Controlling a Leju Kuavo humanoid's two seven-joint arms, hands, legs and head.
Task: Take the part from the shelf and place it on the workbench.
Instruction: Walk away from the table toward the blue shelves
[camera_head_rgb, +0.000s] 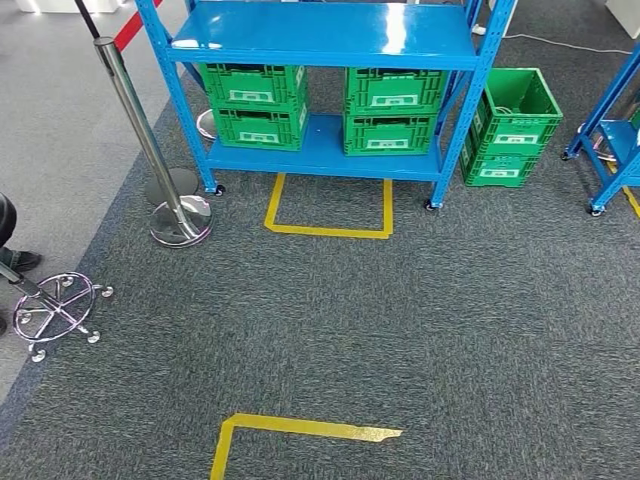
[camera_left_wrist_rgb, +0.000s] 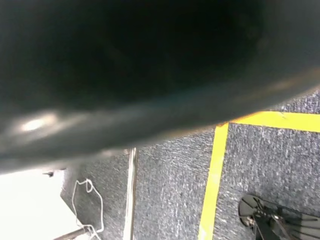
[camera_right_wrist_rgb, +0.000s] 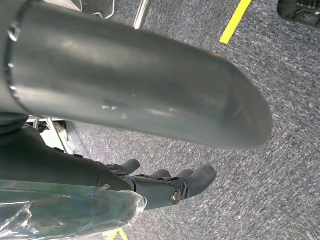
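A blue metal shelf (camera_head_rgb: 324, 45) stands ahead of me across the grey carpet. Two stacks of green crates (camera_head_rgb: 256, 100) (camera_head_rgb: 392, 110) sit on its lower board, and what they hold is hidden from here. In the right wrist view my right hand (camera_right_wrist_rgb: 143, 100) hangs over the carpet, its dark fingers (camera_right_wrist_rgb: 177, 187) stretched out with nothing in them. A dark, blurred shape (camera_left_wrist_rgb: 132, 75) lies close to the lens in the left wrist view, and I cannot make out how the left hand stands.
Yellow tape marks a box (camera_head_rgb: 328, 230) on the floor before the shelf and a corner (camera_head_rgb: 302, 428) nearer me. A chrome stanchion (camera_head_rgb: 180, 220) and a chair base (camera_head_rgb: 56, 310) stand left. A green crate (camera_head_rgb: 513, 125) and another blue rack (camera_head_rgb: 615, 150) stand right.
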